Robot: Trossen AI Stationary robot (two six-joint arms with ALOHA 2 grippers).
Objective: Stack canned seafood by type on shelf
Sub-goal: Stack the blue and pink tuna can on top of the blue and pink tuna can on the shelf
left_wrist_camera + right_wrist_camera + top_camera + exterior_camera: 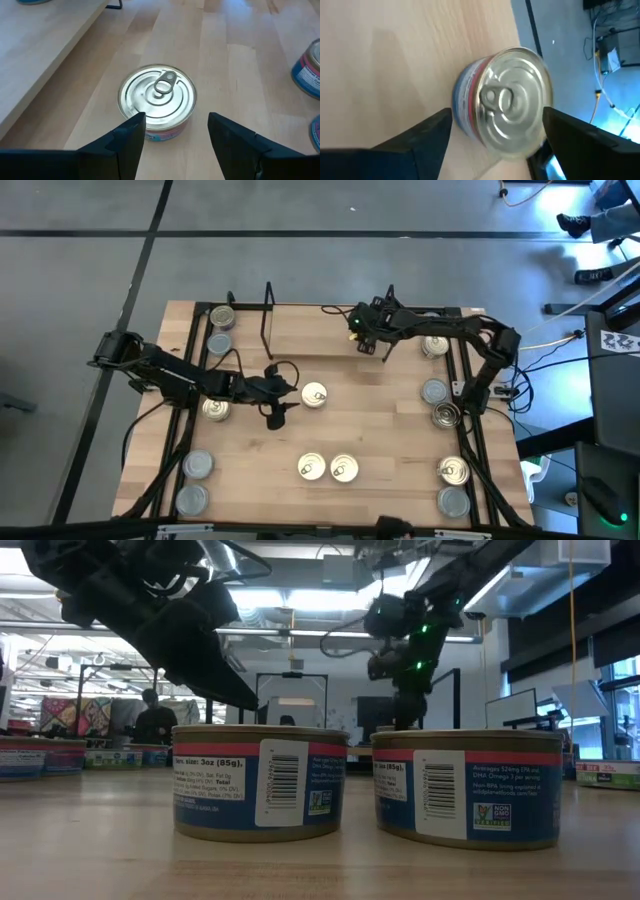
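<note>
My left gripper (176, 122) is open and low over the table's middle (283, 395). Its fingers stand just short of a can (156, 97) with a silver pull-tab top, which stands upright on the tabletop (313, 395); they do not touch it. My right gripper (497, 120) hangs over the right part of the shelf (320, 330), a light board with black wire end frames. It is open around a blue-and-red can (507, 112) with a pull-tab top. In the low view this gripper (405, 660) is raised behind the front cans. My right gripper is moving with its fingers apart and does not hold the can. The can is upright; it is the wrist camera that is tilted. Whether the can's lower rim touches the shelf board I cannot tell.
More cans stand along the table's left side (218, 343) (197, 465) and right side (433, 391) (453, 470). Two stand near the front middle (311, 468) (344, 469) and fill the low view (260, 780) (465, 785). Bare wood lies between them and the shelf.
</note>
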